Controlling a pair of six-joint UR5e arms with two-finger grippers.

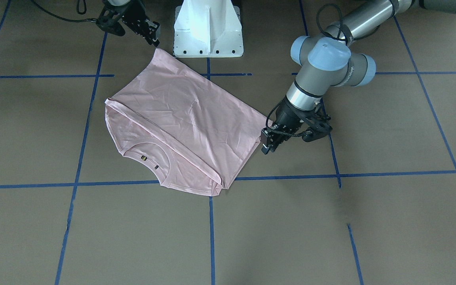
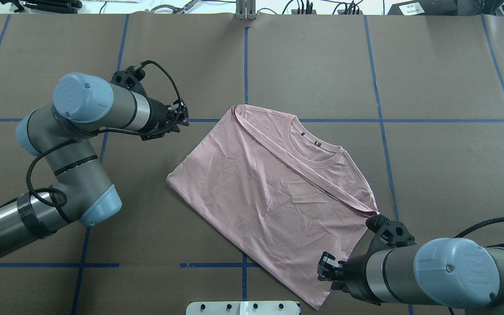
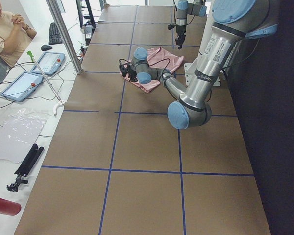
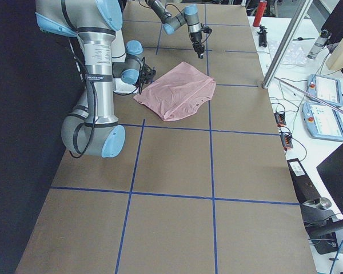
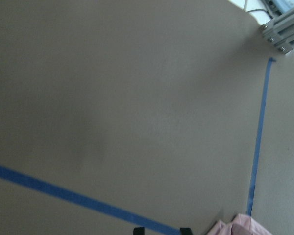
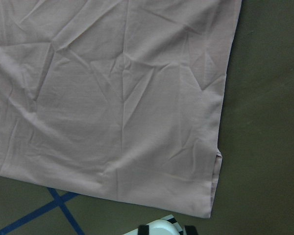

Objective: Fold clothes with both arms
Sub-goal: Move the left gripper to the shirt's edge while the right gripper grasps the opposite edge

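The pale pink T-shirt [image 1: 188, 118] lies flat on the brown table, folded into a slanted rectangle, plain side up. Its ribbed collar [image 2: 317, 153] shows at the far edge; small dark marks are visible inside it. My left gripper [image 2: 185, 117] hovers just off the shirt's left corner, apart from the cloth, open and empty; it also shows in the front view [image 1: 268, 144]. My right gripper [image 2: 324, 269] is above the shirt's near corner by the base, open and empty, and also shows in the front view [image 1: 154, 37]. The right wrist view looks down on wrinkled pink cloth [image 6: 112, 98].
The white pedestal base [image 1: 208, 31] stands at the table's near edge beside the shirt. Blue tape lines [image 2: 245, 65] grid the table. An aluminium post [image 3: 63, 34], teach pendants [image 3: 49, 62] and a seated person [image 3: 5, 34] are past the far side.
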